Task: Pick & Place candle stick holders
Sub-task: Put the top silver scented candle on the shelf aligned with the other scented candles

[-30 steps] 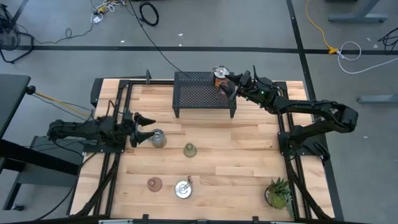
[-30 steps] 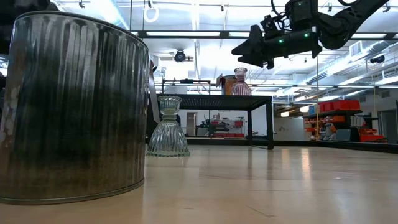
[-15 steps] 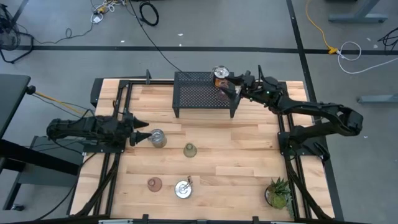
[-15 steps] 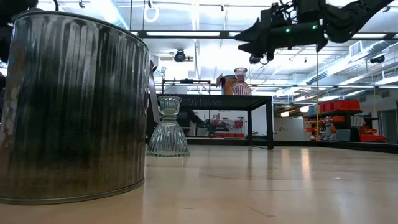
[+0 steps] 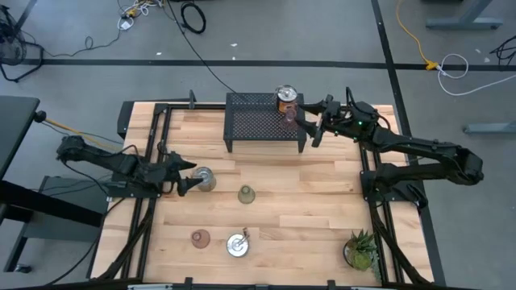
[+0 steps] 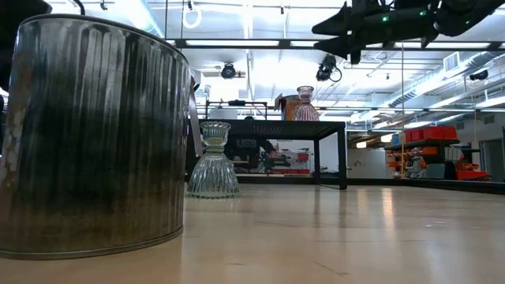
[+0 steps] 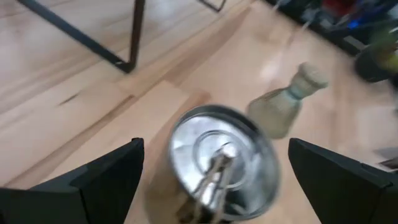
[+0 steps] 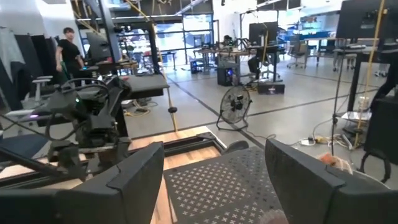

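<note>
On my overhead feed the left gripper (image 5: 184, 175) sits low over the pale wooden surface (image 5: 322, 201), its fingers (image 7: 102, 180) spread wide on either side of the shiny ribbed silver holder with a round top (image 5: 204, 179); my left wrist camera looks down into that holder's mirrored round top (image 7: 214, 165), and I see no contact with the fingers. Just beyond it stands the small olive-green cup-shaped holder (image 5: 246, 194), narrow at the top and flaring at its base. Nearer the front edge of the surface I see a pinkish-brown little cup (image 5: 200, 238) beside another silver round-topped holder (image 5: 237, 244). On the right end of the black mesh metal rack (image 5: 262, 121) stands the orange-copper bodied holder with a silver top (image 5: 285, 99), and a second pinkish glass cup (image 6: 304, 104) stands right beside it in the low view. The right gripper (image 5: 316, 125) hangs above and just off the rack's right end, fingers wide apart and holding nothing. A spiky green potted plant (image 5: 360, 250) stands at the front right corner.
</note>
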Tool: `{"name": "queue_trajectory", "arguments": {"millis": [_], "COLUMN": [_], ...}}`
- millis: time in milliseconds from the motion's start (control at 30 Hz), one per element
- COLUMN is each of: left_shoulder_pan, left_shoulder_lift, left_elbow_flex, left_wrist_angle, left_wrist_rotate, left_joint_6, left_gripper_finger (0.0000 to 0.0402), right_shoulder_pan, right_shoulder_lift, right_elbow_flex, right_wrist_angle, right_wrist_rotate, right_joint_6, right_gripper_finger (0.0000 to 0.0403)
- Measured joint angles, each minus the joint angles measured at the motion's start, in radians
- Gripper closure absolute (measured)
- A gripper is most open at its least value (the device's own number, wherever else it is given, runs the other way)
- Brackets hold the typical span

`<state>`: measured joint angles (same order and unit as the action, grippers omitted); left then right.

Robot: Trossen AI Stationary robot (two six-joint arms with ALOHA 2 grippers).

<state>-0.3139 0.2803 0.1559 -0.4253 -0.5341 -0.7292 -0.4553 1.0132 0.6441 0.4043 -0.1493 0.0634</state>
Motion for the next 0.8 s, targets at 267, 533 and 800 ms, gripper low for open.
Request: {"name": "queue_trajectory", "arguments": {"millis": [267, 533, 800], "left_shoulder_pan": [-0.059, -0.084, -0.085], "left_shoulder_lift": [0.041, 0.041, 0.053], "left_elbow_flex": [0.003, 0.003, 0.006], "left_wrist_angle": [0.009, -0.002, -0.069], "left_wrist_rotate": [0.034, 0.037, 0.026], "left_joint_6": [-0.045, -0.071, -0.147], "left_gripper_finger": [0.0003, 0.0003, 0.0003], "right_shoulder_pan": [0.023, 0.024, 0.024], "right_shoulder_lift": [-0.010, -0.009, -0.009], "right_elbow_flex": [0.000, 0.000, 0.000], "right_wrist_angle": [-0.014, -0.029, -0.057], "right_wrist_rotate": [0.050, 0.084, 0.081], "right_joint_6": [-0.027, -0.034, -0.033], "right_gripper_finger": [0.0124, 0.0124, 0.0124]}}
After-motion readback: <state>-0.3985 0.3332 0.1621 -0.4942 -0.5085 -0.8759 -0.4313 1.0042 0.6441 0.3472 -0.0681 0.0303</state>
